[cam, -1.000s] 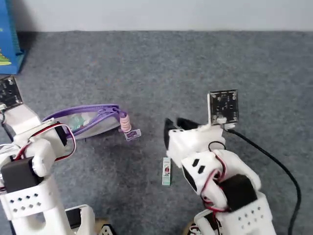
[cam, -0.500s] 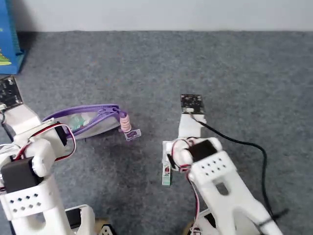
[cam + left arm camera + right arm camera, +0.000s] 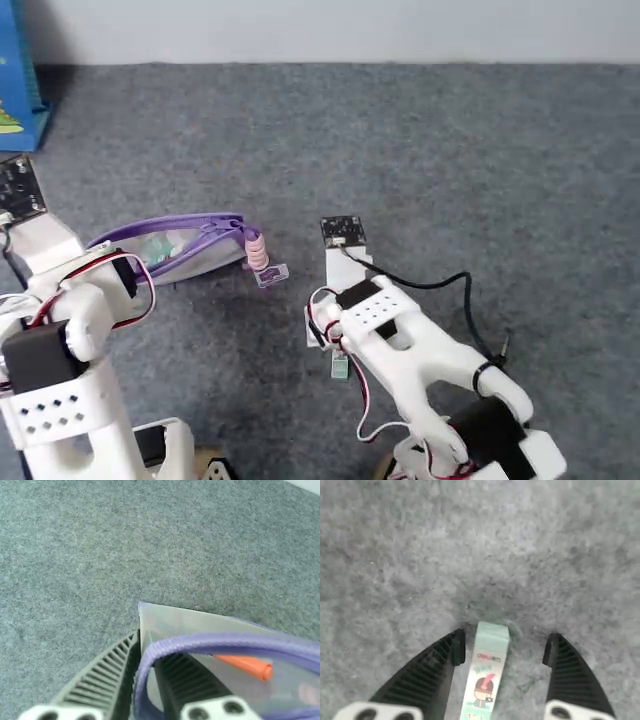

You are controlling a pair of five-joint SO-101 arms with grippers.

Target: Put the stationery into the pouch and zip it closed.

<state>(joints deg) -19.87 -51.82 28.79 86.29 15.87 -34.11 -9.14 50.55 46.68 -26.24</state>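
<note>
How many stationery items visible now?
2 clearly: a green eraser on the carpet, straddled by the open right end effector; an orange item inside the pouch. More may be hidden inside.

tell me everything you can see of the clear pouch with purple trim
The clear plastic pouch with purple zip trim lies on the grey carpet, mouth open. A pink coiled pull with a clear tag hangs off one end. An orange capped piece lies inside. The left end effector pinches its rim at the other end.
</note>
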